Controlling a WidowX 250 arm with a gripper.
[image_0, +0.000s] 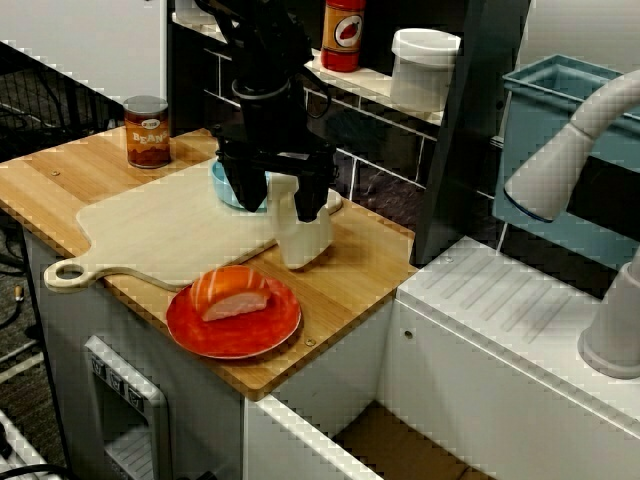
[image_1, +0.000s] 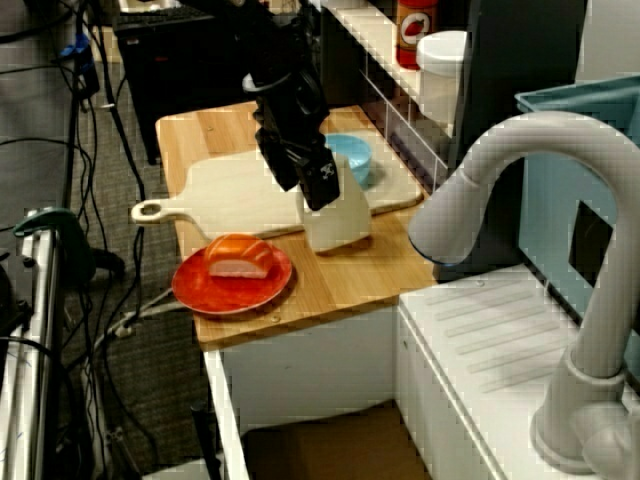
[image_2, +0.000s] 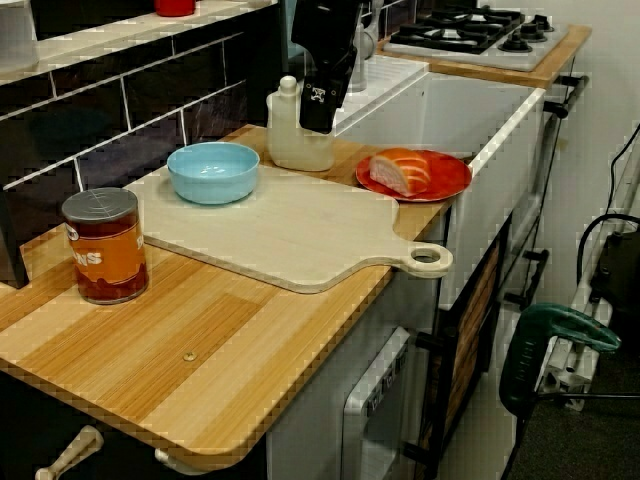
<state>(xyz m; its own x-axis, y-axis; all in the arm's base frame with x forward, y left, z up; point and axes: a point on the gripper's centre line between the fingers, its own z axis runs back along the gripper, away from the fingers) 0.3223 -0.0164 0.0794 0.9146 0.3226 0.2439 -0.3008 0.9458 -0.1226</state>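
In the view from the front, my black gripper (image_0: 280, 195) hangs open over a white plastic bottle (image_0: 303, 240), one finger on each side of its neck and apart from it. The bottle stands upright on the wooden counter (image_0: 350, 270), just off the right edge of a pale cutting board (image_0: 160, 235). A light blue bowl (image_0: 226, 192) sits on the board right behind the left finger. From the sink side, the gripper (image_1: 303, 178) covers the top of the bottle (image_1: 340, 222). In the view along the counter, the bottle (image_2: 290, 140) shows its cap beside one finger (image_2: 320, 105).
A red plate (image_0: 200, 335) with a salmon sushi piece (image_0: 232, 290) sits at the counter's front edge. A beans can (image_0: 147, 130) stands at the back left. Behind are a shelf with a red bottle (image_0: 343, 35) and a white tub (image_0: 424, 68). A sink drainer (image_0: 520, 300) and faucet (image_0: 570, 140) lie to the right.
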